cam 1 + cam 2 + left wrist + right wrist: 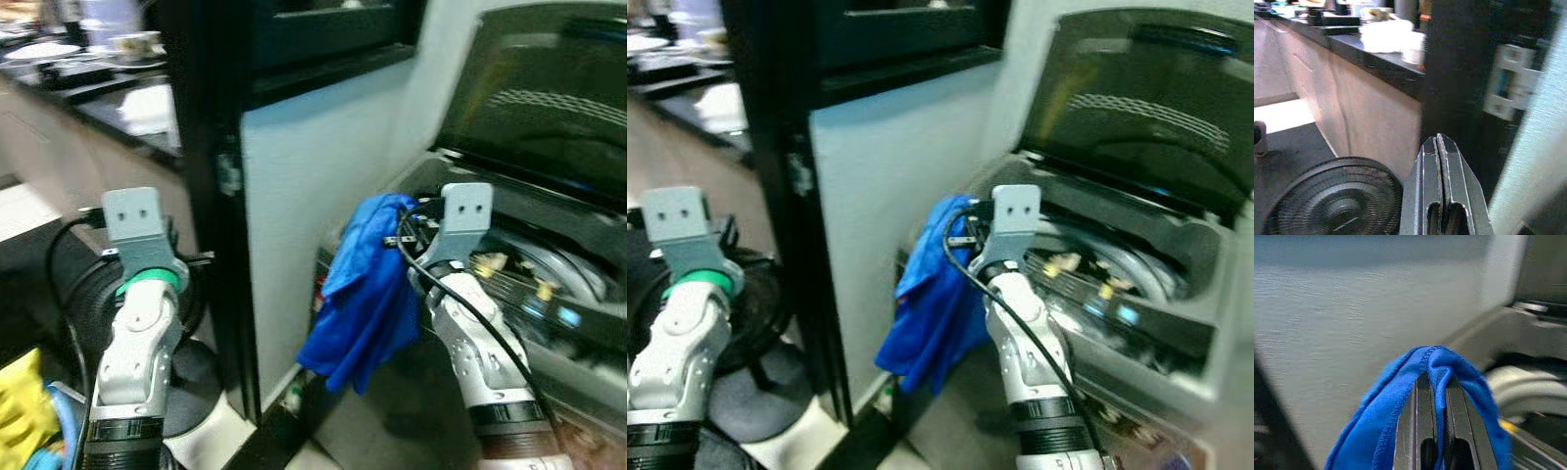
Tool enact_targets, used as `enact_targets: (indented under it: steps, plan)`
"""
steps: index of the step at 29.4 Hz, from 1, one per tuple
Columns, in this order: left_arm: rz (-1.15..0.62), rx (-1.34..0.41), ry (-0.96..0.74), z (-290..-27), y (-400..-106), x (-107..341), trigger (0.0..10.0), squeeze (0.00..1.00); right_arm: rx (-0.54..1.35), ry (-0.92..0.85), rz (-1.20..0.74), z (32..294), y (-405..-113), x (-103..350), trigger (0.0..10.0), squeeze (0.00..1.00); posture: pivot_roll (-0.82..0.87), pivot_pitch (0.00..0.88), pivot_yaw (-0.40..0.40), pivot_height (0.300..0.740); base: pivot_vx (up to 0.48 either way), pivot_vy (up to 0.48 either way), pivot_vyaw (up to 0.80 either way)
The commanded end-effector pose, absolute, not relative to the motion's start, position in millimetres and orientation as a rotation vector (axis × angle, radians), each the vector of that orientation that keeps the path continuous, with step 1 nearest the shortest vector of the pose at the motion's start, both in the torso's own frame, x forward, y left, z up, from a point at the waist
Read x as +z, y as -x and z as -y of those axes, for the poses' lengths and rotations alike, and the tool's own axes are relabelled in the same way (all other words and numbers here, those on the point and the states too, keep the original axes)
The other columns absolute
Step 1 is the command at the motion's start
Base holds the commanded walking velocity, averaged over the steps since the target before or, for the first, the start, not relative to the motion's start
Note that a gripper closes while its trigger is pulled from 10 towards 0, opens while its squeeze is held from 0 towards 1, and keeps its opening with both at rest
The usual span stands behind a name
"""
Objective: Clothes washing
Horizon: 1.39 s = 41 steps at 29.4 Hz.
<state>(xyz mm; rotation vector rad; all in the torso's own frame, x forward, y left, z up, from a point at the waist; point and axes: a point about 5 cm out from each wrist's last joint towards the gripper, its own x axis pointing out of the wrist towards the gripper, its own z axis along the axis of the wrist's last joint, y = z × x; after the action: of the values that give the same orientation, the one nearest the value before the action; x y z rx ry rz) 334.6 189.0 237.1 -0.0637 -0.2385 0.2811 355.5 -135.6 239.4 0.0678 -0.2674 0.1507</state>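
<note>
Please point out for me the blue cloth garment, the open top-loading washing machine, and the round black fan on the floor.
blue cloth garment (364,294), left eye view, on the middle of its hanging folds.
open top-loading washing machine (1136,328), right eye view, on its grey front rim.
round black fan (1334,200), left wrist view, on its ribbed grille.

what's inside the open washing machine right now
Inside the grey top-loading washing machine a silvery drum rim shows; its depths are hidden. The blue cloth hangs outside, clamped in the right end effector.

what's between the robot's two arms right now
In the left eye view, a black door frame and pale wall panel stand between the left gripper and right gripper.
</note>
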Motion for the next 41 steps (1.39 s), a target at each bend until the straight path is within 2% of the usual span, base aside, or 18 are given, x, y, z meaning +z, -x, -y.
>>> enact_targets:
  steps: [1, 6, 8, 11, 12, 19, 38, 41]
  plan:
    - [0.289, 0.258, -0.006, -183.1, -335.6, 254.3, 10.0, 0.0, 0.141, -0.065, 0.28, 136.9, -355.5, 242.8, 10.0, 0.0, -0.01, 0.0, 0.037, 0.74, 0.0, 0.0, -0.8]
    - [0.317, 0.188, -0.088, -177.3, -334.4, 262.1, 10.0, 0.0, 0.143, -0.066, 0.282, 135.9, -355.7, 243.9, 10.0, 0.0, -0.02, 0.0, 0.038, 0.74, 0.0, 0.0, -0.8]
    - [0.28, 0.013, 0.094, -169.1, -330.4, 261.4, 10.0, 0.0, 0.143, -0.069, 0.286, 135.9, -356.0, 245.6, 10.0, 0.0, -0.02, 0.0, 0.039, 0.74, 0.0, 0.0, -0.8]
    - [0.247, -0.044, 0.118, -166.4, -326.9, 256.5, 10.0, 0.0, 0.145, -0.071, 0.289, 135.2, -355.9, 246.9, 10.0, 0.0, -0.02, 0.0, 0.039, 0.74, 0.237, 0.0, -0.8]
    - [0.254, -0.037, 0.069, -166.1, -324.2, 252.9, 10.0, 0.0, 0.148, -0.072, 0.291, 133.8, -355.4, 247.3, 10.0, 0.0, -0.02, 0.0, 0.036, 0.74, 0.0, 0.0, -0.8]
    - [0.267, -0.021, 0.034, -168.2, -322.8, 253.0, 10.0, 0.0, 0.173, -0.076, 0.301, 126.4, -357.0, 253.3, 10.0, 0.0, -0.01, 0.0, 0.024, 0.74, 0.0, 0.0, -0.8]
    - [0.262, -0.031, -0.014, -174.0, -318.2, 254.4, 10.0, 0.0, 0.209, -0.101, 0.324, 117.5, -361.2, 268.3, 10.0, 0.0, 0.0, 0.016, 0.009, 0.74, 0.0, 0.0, -0.8]
    - [0.274, -0.036, 0.01, -174.7, -317.4, 256.7, 10.0, 0.0, 0.263, -0.093, 0.336, 109.6, -359.5, 273.4, 10.0, 0.0, 0.0, 0.019, 0.01, 0.74, 0.0, 0.0, -0.53]
